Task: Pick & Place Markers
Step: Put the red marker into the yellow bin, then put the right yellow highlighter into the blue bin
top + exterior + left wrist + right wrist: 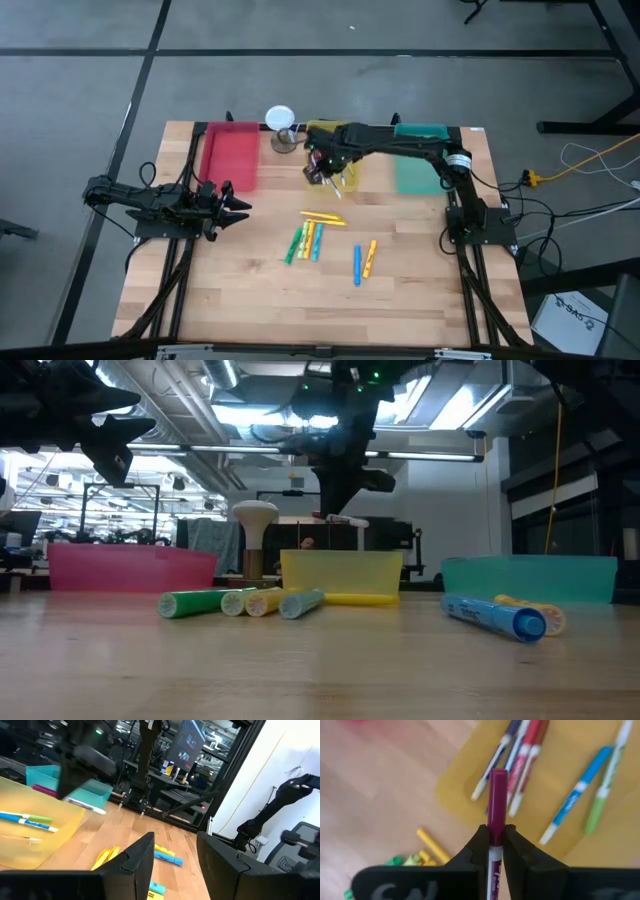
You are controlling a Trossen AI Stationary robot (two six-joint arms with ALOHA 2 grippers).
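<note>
A: Where is our right pincer [496, 845]?
B: Above the yellow tray [335, 165], clamped on one maroon-capped marker [496, 800]. We count six markers [572, 805] in that tray.
A: Left pincer [238, 207]?
B: Parted, near the red tray [231, 155].

the dark right arm reaches from the right edge of the high view toward the upper centre, its two-finger right gripper [495, 851] pinched on a thin maroon-capped white marker [496, 805]. the dark left arm lies low at centre left, its left gripper [238, 208] pointing right with fingers [142, 854] parted.
</note>
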